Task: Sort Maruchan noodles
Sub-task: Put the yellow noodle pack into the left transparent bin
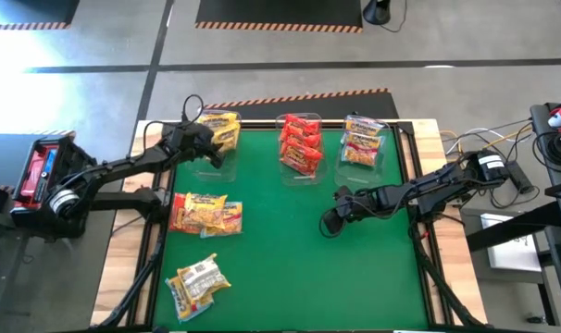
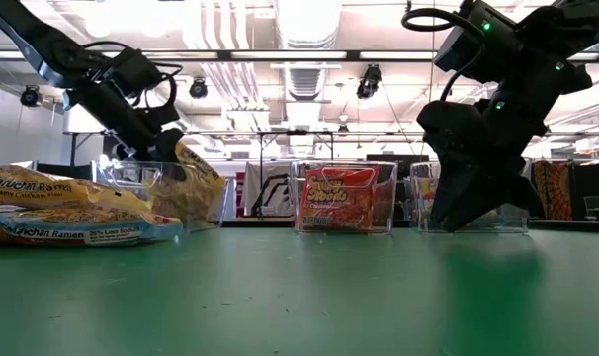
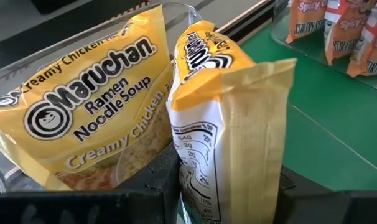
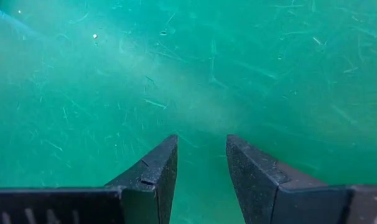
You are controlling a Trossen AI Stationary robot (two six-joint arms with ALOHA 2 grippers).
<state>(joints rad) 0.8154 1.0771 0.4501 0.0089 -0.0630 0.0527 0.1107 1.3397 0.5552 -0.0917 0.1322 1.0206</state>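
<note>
While hanging over the far-left clear plastic bin [image 1: 209, 153], left gripper [image 1: 209, 148] clamping a yellow crinkly Creamy Chicken ramen packet [image 3: 229, 134] between its dark fingers [image 3: 154, 190], jaws closed onto the packet's lower edge, packet standing upright on end. Just beyond the held packet, leaning inside the same bin, a second yellow Creamy Chicken packet [image 3: 92, 109] showing its printed face. Off to that gripper's side along the table's far edge, sitting in the middle clear bin [image 1: 301, 176], a stack of red crinkly ramen packets [image 1: 300, 143]; farther along, in the third clear bin [image 1: 364, 165], pale multicoloured packets [image 1: 362, 141]. Back behind the left gripper on the green table mat [image 1: 290, 250], lying loose, three overlapping packets, one red, one yellow and one blue-edged, and well apart toward the near edge, two more overlapping packets, a pale yellow-white one on top of a blue one.

Right gripper [image 4: 201, 162] hovering just above bare green mat, well clear of every packet, fingers [image 4: 154, 171] parted by a narrow gap and holding nothing.
</note>
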